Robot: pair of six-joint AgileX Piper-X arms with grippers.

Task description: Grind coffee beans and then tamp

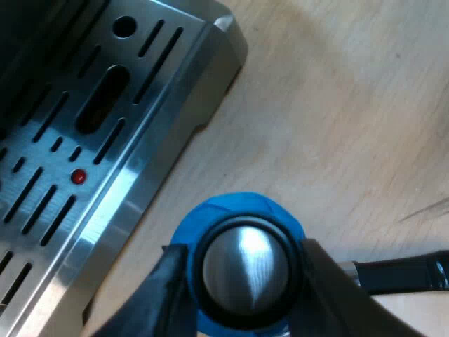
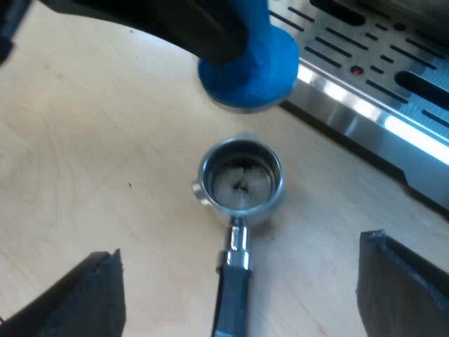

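My left gripper [image 1: 245,275] is shut on the blue tamper [image 1: 242,210], one black finger on each side of its round metal top. From the right wrist view the tamper [image 2: 247,60] hangs between the machine's drip tray and the metal holder [image 2: 241,184]. The holder lies on the wooden table with its basket up and a few dark specks inside. Its dark handle [image 2: 233,291] runs back between the fingers of my right gripper [image 2: 238,256], which stands wide open and touches nothing. Part of the handle [image 1: 400,272] lies close to the tamper.
The espresso machine's steel drip tray [image 1: 105,175] with its slots and a small red dot stands close beside the tamper, its corner and edge [image 2: 365,116] near the holder. Bare wooden table [image 2: 105,161] surrounds the holder.
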